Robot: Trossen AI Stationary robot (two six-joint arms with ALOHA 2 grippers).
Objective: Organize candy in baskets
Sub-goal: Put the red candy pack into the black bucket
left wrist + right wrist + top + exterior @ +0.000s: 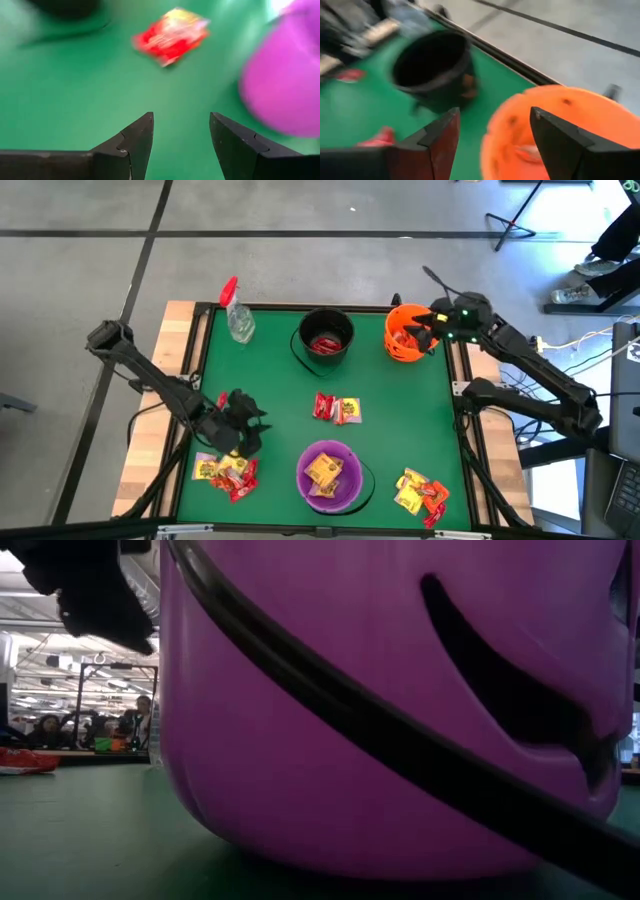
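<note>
Green felt covers the table (280, 380), and over on the left side the left gripper (243, 442) hangs well above the table with its fingers (137, 142) spread apart and nothing between them, behind and to the right of a heap of yellow and red candy (226, 472) at the near left corner. Behind it, at the far edge, a spray bottle (237, 315) stands beside the black bucket (326, 338), which has red packets in its bottom. Middle of the table now: a red packet and a yellow one (338, 410) sit touching each other, and nearer the front the purple bucket (330, 476) holds yellow candy. Another small pile (420, 493) rests at the near right. Far right corner, the right gripper (428, 333) is over the orange bucket (408, 335), jaws parted and empty; something pale lies inside that bucket, probably candy, though it is too blurred to be sure.
</note>
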